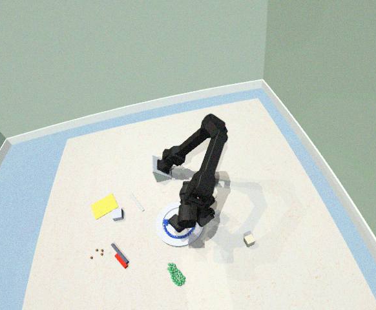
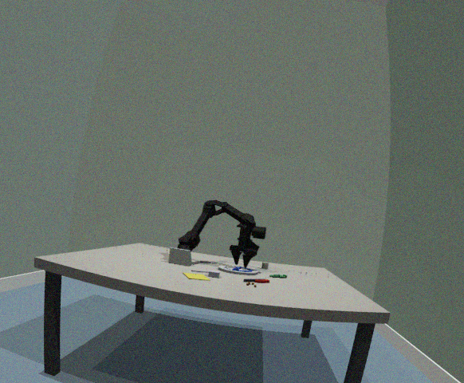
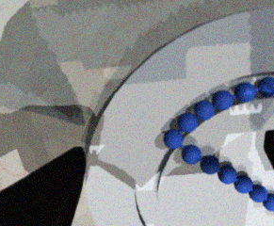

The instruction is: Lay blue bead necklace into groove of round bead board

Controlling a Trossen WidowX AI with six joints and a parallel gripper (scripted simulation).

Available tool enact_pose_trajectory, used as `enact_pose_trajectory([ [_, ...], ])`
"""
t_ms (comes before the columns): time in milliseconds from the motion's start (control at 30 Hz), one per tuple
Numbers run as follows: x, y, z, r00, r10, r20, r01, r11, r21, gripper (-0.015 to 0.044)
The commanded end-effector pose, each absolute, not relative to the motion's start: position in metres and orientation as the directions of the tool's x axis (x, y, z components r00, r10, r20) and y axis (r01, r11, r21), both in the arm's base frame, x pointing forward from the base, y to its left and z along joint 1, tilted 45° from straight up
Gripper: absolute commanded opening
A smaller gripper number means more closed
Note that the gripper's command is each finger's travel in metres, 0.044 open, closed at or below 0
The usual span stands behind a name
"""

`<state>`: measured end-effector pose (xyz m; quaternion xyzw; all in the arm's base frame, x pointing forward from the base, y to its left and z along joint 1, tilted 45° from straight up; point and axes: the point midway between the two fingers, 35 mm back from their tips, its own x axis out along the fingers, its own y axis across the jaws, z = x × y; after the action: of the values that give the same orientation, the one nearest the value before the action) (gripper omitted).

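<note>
1. Top view: my hand (image 1: 190, 224) (image 2: 241, 265) (image 3: 173, 147) is over the round bead board (image 1: 161, 231) (image 2: 229, 267) (image 3: 122, 113), covering part of it. The blue bead necklace (image 1: 178, 237) (image 2: 245, 270) (image 3: 222, 101) lies on the board, and a curved stretch of it shows around the hand. I cannot see the part underneath.

2. Same view, around the hand: the green beads (image 1: 176, 274) (image 2: 277, 276) lie near the board's rim, on the side away from the arm's base. A pale cube (image 1: 249, 239) (image 2: 265, 266) sits well apart from the hand, on the side opposite the yellow sheet (image 1: 104, 206) (image 2: 196, 276).

3. Exterior view: the fingers point down at the board on the worktop (image 2: 141, 284), standing apart with nothing clamped. I cannot tell from here whether the tips touch it.

4. Wrist view: the two black fingers stand wide apart at either side. Between them, one run of blue beads follows the curved groove, then the string bends sharply at one bead and cuts inward across the board's middle, out of the groove. That inward run passes near the finger at the right edge of my view.
</note>
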<state>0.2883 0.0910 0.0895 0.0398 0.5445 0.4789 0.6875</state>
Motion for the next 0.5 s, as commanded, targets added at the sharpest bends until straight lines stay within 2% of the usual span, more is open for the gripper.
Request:
enact_pose_trajectory([
  [0, 0.289, 0.0911, 0.0906, -0.051, 0.704, -0.708, -0.619, 0.535, 0.576, 0.044],
  [400, 0.289, 0.0911, 0.0906, -0.051, 0.704, -0.708, -0.619, 0.535, 0.576, 0.044],
  [467, 0.2892, 0.0893, 0.0914, -0.051, 0.704, -0.709, -0.657, 0.511, 0.554, 0.0388],
])
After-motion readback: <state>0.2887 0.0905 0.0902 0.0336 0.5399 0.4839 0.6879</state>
